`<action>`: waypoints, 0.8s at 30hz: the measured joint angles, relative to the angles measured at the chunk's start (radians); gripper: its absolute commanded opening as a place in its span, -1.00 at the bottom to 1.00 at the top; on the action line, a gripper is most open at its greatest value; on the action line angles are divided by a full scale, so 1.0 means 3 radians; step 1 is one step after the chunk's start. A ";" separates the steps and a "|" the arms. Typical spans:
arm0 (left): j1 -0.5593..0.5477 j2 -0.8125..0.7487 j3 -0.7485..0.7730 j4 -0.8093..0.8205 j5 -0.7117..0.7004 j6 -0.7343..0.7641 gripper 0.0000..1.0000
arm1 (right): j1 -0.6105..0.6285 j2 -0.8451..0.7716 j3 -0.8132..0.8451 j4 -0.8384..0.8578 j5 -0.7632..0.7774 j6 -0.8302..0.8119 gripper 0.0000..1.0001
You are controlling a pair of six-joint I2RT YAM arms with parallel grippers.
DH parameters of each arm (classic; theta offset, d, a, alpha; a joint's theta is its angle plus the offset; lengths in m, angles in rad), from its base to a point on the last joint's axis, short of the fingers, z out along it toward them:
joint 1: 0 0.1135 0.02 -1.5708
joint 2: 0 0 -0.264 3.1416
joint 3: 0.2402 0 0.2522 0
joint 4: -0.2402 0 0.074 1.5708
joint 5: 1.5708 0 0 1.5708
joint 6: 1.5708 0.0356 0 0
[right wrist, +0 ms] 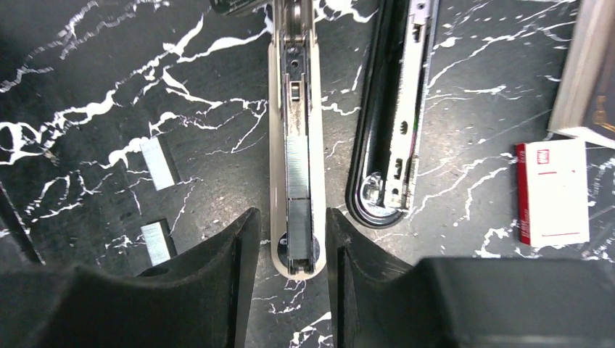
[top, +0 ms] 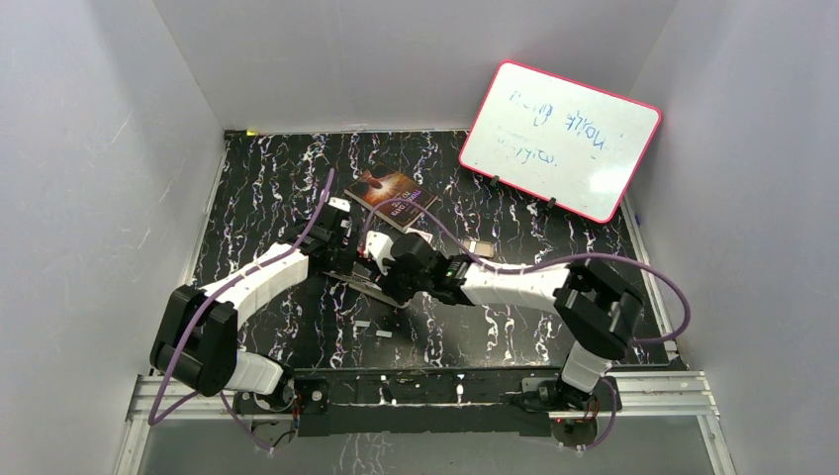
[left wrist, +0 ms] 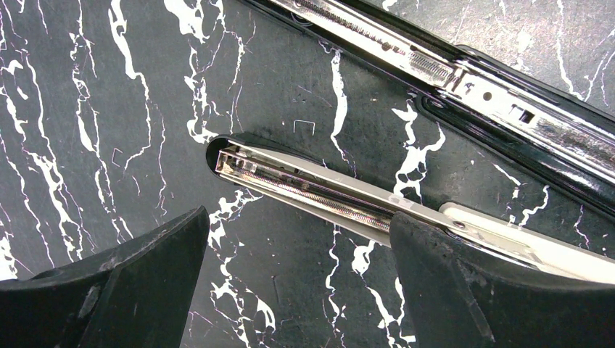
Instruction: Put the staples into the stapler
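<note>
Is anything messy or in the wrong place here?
Yes. Two short staple strips lie loose on the table, on the opposite side of the opened stapler from the red-and-white box. Tiny single staples lie scattered too.

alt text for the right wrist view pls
An opened stapler lies on a black marbled table, a strip of staples resting in its beige magazine, whose near end sits between the parted fingers of the right gripper. Two loose strips lie at picture left, a white-and-red box at picture right.
</note>
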 measured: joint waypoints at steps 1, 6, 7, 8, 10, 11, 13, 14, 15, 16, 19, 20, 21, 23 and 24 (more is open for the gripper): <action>0.0000 0.0000 0.0000 0.0000 0.0000 0.0000 0.89 | -0.0004 -0.0071 -0.0058 0.0072 0.0009 0.0020 -0.10; 0.0000 0.0000 0.0000 0.0000 -0.0003 0.0000 0.89 | -0.0067 -0.0323 -0.0278 0.0423 0.0093 0.0161 -0.12; 0.0000 0.0000 0.0000 0.0000 -0.0003 0.0000 0.89 | -0.0085 -0.0324 -0.0290 0.0467 0.0102 0.0187 -0.12; 0.0000 -0.0001 0.0000 0.0000 -0.0003 0.0000 0.89 | -0.0095 -0.0317 -0.0291 0.0488 0.0103 0.0198 -0.12; 0.0000 -0.0010 0.0000 0.0000 -0.0005 0.0000 0.88 | -0.0121 -0.0281 -0.0291 0.0542 0.0100 0.0226 -0.12; 0.0000 -0.0017 0.0000 0.0000 -0.0008 0.0000 0.89 | -0.0135 -0.0256 -0.0291 0.0570 0.0098 0.0243 -0.12; 0.0000 -0.0023 0.0000 0.0000 -0.0008 0.0000 0.89 | -0.0153 -0.0175 -0.0284 0.0642 0.0084 0.0278 -0.13; 0.0000 -0.0024 0.0000 0.0000 -0.0009 0.0000 0.89 | -0.0156 -0.0130 -0.0275 0.0666 0.0075 0.0290 -0.13; 0.0000 -0.0025 0.0000 0.0000 -0.0009 0.0000 0.89 | -0.0163 -0.0066 -0.0266 0.0707 0.0061 0.0305 -0.14; 0.0000 -0.0025 0.0000 0.0000 -0.0009 0.0000 0.89 | -0.0170 -0.0011 -0.0259 0.0724 0.0037 0.0320 -0.14; -0.0001 -0.0025 0.0000 0.0000 -0.0009 0.0000 0.89 | -0.0178 0.0144 -0.0245 0.0797 -0.0011 0.0378 -0.14; -0.0001 -0.0025 0.0000 0.0000 -0.0010 0.0000 0.89 | -0.0179 0.0197 -0.0237 0.0815 -0.0025 0.0389 -0.14; -0.0003 -0.0025 0.0000 0.0000 -0.0010 0.0000 0.89 | -0.0184 0.0231 -0.0233 0.0821 -0.0039 0.0395 -0.14; -0.0009 -0.0025 0.0000 0.0000 -0.0010 0.0000 0.89 | -0.0188 0.0259 -0.0229 0.0847 -0.0066 0.0417 -0.14; -0.0014 -0.0025 0.0000 0.0000 -0.0010 0.0000 0.89 | -0.0191 0.0267 -0.0220 0.0863 -0.0076 0.0427 -0.15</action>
